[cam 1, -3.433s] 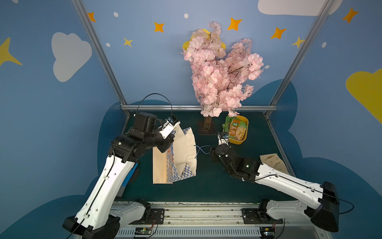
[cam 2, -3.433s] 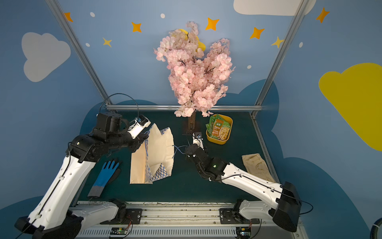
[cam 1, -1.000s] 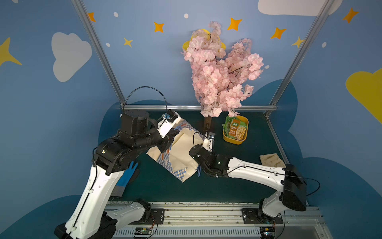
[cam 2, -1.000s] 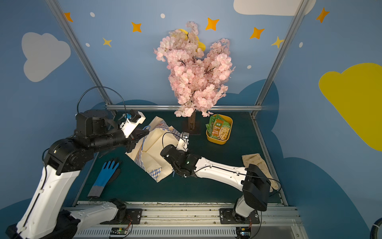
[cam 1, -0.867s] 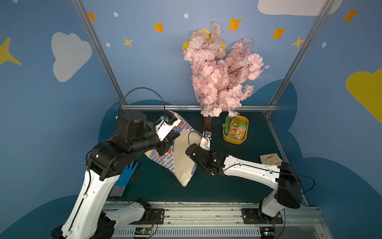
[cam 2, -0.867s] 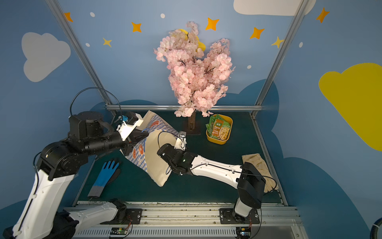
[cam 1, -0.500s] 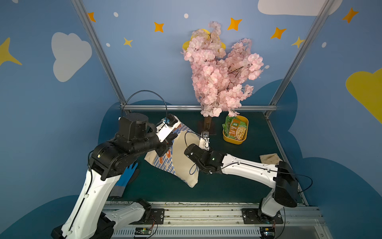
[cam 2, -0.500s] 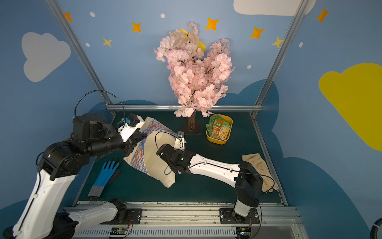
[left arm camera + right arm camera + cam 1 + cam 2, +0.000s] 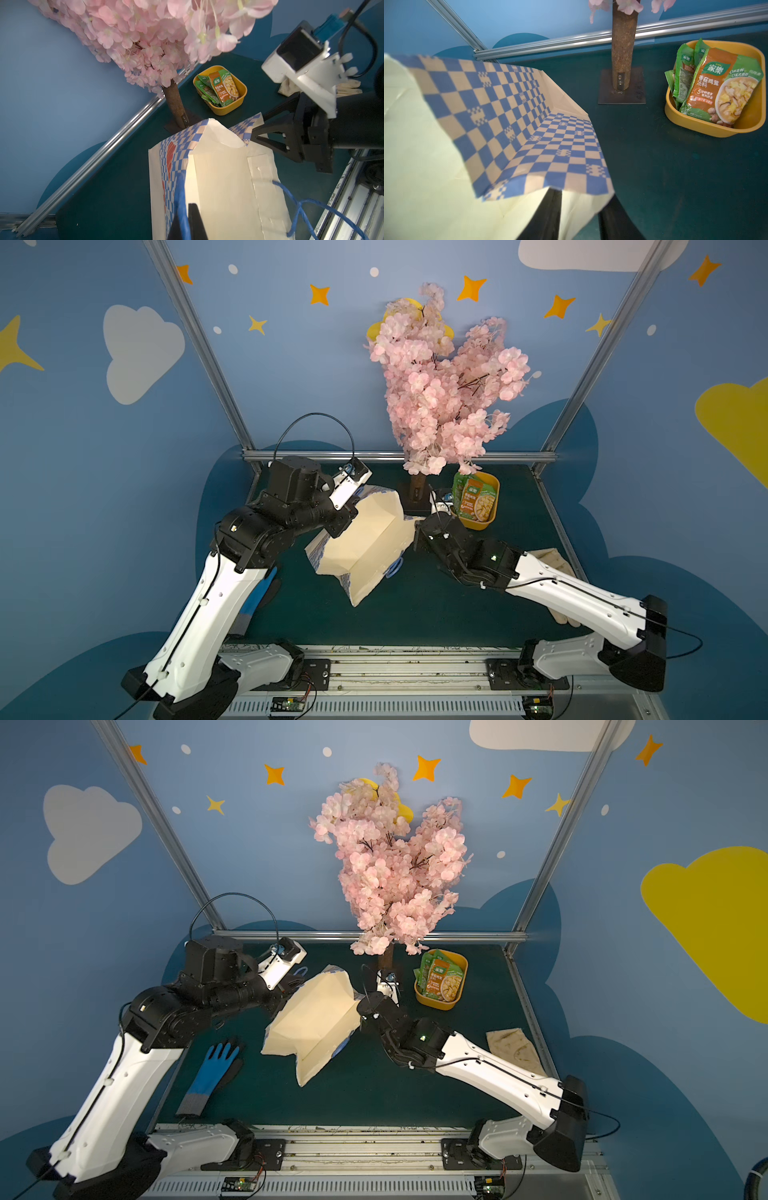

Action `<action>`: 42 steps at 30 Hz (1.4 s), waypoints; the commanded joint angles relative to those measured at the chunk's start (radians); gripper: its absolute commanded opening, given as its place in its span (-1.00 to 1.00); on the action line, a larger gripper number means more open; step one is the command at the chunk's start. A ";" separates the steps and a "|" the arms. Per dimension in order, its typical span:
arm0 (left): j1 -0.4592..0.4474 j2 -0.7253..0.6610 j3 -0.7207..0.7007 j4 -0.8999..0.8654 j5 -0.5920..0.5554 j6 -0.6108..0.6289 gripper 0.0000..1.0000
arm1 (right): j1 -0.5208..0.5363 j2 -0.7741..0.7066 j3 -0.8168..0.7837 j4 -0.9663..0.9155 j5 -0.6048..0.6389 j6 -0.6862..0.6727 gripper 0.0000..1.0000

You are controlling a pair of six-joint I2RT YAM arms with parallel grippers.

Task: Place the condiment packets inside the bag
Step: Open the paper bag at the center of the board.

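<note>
The condiment packets [image 9: 720,87] lay stacked in a yellow tub [image 9: 747,124] on the tabletop. They sat near the right claw [image 9: 581,217], on its side away from the bag [image 9: 365,547], and the top pouch's long axis ran roughly away from it. That claw stood part open astride the bag's edge, apparently not gripping. The left claw [image 9: 187,212], well farther off, was clamped on the opposite rim and blue cord handle [image 9: 301,205].

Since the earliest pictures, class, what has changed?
The bag, upright in the left tool at first, has been tipped over and spread open, cream inside up. The right tool reached across to it, then drew back to its rim, jaws apart. Unchanged: the left tool's grip; condiment packets in the yellow tub.
</note>
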 commanded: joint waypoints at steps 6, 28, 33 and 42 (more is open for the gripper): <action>0.012 0.065 0.126 -0.023 0.167 -0.207 -0.94 | -0.049 -0.117 -0.008 -0.024 -0.077 -0.072 0.07; 0.406 0.146 -0.314 0.704 0.700 -0.783 -0.94 | -0.108 -0.238 -0.064 0.022 -0.024 -0.129 0.45; 0.507 0.135 -0.442 0.855 0.748 -0.863 -0.94 | -0.128 -0.254 -0.103 0.047 -0.038 -0.120 0.48; 0.708 0.103 -0.597 0.962 0.862 -0.892 -0.94 | -0.154 -0.263 -0.141 0.048 -0.040 -0.117 0.56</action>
